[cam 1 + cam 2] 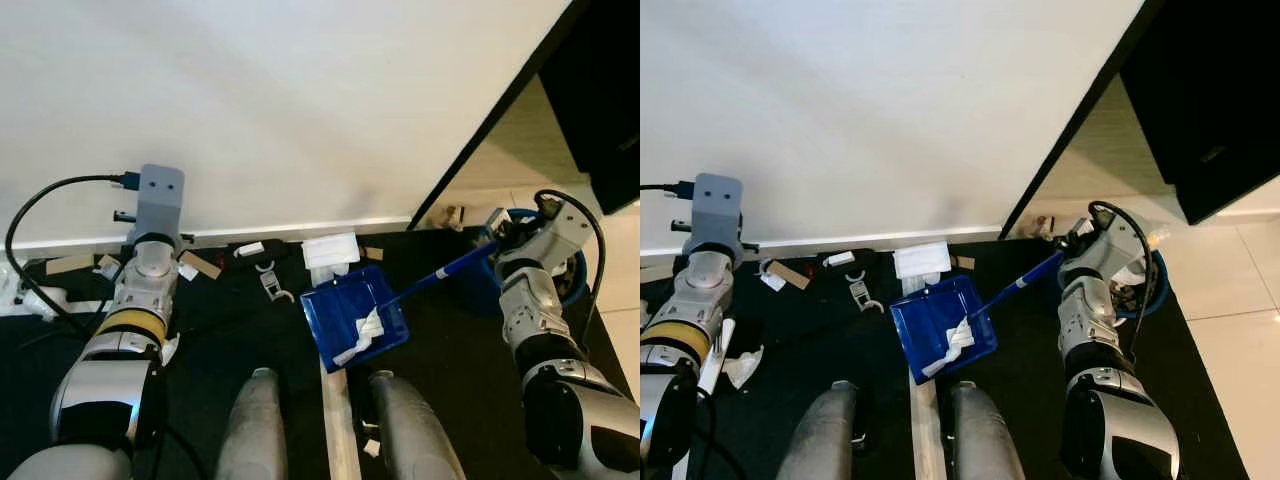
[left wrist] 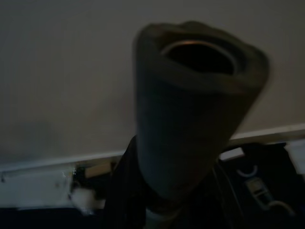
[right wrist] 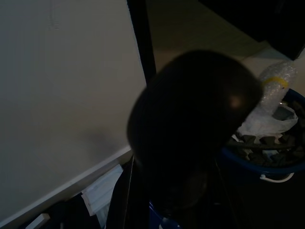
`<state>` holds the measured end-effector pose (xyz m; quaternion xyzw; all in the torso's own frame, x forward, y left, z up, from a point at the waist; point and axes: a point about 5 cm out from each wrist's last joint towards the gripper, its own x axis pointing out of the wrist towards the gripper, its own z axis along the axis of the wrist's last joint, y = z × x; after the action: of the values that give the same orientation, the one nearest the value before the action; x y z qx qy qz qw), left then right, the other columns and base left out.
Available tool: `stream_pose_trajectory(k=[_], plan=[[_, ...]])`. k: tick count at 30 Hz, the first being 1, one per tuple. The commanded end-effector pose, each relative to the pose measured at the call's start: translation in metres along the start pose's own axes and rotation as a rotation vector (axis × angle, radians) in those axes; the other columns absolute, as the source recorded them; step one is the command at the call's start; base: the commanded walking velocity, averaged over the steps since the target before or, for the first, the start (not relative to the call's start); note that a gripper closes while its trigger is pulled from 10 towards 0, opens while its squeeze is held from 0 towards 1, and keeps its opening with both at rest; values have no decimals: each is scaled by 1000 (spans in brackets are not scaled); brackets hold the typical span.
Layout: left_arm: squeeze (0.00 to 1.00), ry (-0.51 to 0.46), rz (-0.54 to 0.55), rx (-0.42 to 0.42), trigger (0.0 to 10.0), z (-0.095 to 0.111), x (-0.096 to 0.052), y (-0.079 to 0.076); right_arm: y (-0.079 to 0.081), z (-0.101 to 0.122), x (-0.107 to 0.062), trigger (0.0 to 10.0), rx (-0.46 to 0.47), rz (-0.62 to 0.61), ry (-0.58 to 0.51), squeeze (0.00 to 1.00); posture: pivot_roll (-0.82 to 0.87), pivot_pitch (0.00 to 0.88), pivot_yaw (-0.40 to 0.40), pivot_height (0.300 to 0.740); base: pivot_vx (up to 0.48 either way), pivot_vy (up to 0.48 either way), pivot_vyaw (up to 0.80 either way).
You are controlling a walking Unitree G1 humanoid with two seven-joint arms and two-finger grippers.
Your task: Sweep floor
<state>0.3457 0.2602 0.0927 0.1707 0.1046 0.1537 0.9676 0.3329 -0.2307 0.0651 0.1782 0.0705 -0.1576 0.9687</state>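
Observation:
A blue dustpan (image 1: 350, 315) lies on the dark floor mat in front of my legs, with a crumpled white paper (image 1: 362, 332) inside it. Its long blue handle (image 1: 440, 275) runs up to the right into my right gripper (image 1: 497, 242), which is shut on it; the handle's dark rounded end (image 3: 190, 143) looms close in the right wrist view. My left gripper (image 1: 148, 262) is at the left near the wall, under its grey wrist block. A dark hollow broom handle (image 2: 190, 119) stands right before the left wrist camera, gripped from below. The broom head is hidden.
A folded white paper (image 1: 330, 248), cardboard scraps (image 1: 200, 265) and a white clip (image 1: 272, 285) litter the mat along the white baseboard. A blue bin (image 3: 267, 160) holding plastic trash stands beside my right arm. A black cabinet (image 1: 600, 90) rises at the far right.

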Motion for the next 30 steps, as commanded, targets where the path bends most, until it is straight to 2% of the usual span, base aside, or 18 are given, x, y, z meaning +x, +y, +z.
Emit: stream_pose_trajectory(k=[1,3,4,6,10,11,12,14,15,16,17,19,21,22,23,25,27,30], plan=[[0,57,-9,-85,10000,-9,-3,-12,-10,-14,-6,10000,-5,-21,60,0,-78,303,-90,740,0,0,0],[0,30,-10,-243,10000,12,-1,-33,-14,-17,-8,10000,-14,-25,69,0,-61,304,-87,740,0,0,0],[0,30,-10,-243,10000,12,-1,-33,-14,-17,-8,10000,-14,-25,69,0,-61,304,-87,740,0,0,0],[0,40,-29,-381,10000,31,-1,-57,-18,-19,-10,10000,-21,-33,80,0,-53,302,-82,740,0,0,0],[0,46,-92,-474,10000,52,-5,-88,-20,-21,-11,10000,-18,-46,87,0,-47,298,-77,740,0,0,0],[0,46,-92,-474,10000,52,-5,-88,-20,-21,-11,10000,-18,-46,87,0,-47,298,-77,740,0,0,0],[0,54,-141,-535,10000,64,-10,-105,-18,-22,-11,10000,-13,-47,88,0,-38,292,-70,740,0,0,0],[0,65,-183,-580,10000,75,-14,-119,-16,-23,-11,10000,-10,-47,88,0,-38,292,-70,740,0,0,0],[0,72,-251,-644,10000,91,-21,-138,-15,-24,-11,10000,-6,-45,91,0,-32,289,-67,740,0,0,0],[0,68,-282,-679,10000,100,-25,-146,-14,-24,-11,10000,-5,-43,92,0,-29,287,-67,740,0,0,0],[0,68,-282,-679,10000,100,-25,-146,-14,-24,-11,10000,-5,-43,92,0,-29,287,-67,740,0,0,0],[0,65,-343,-740,10000,118,-32,-159,-12,-26,-11,10000,-3,-41,95,0,-26,283,-66,740,0,0,0],[0,28,-447,-806,10000,146,-43,-173,-11,-27,-12,10000,1,-37,99,0,-23,279,-66,740,0,0,0],[0,2,-503,-836,10000,162,-49,-177,-10,-28,-12,10000,3,-34,102,0,-16,273,-64,740,0,0,0],[0,2,-503,-836,10000,162,-49,-177,-10,-28,-12,10000,3,-34,102,0,-16,273,-64,740,0,0,0],[0,-42,-610,-862,10000,186,-58,-179,-9,-29,-12,10000,5,-30,106,0,-9,263,-65,740,0,0,0],[0,-74,-667,-853,10000,198,-62,-177,-8,-29,-12,10000,6,-29,107,0,-9,263,-65,740,0,0,0],[0,-187,-755,-728,10000,214,-65,-163,-6,-30,-12,10000,9,-28,109,0,-5,257,-64,740,0,0,0]])
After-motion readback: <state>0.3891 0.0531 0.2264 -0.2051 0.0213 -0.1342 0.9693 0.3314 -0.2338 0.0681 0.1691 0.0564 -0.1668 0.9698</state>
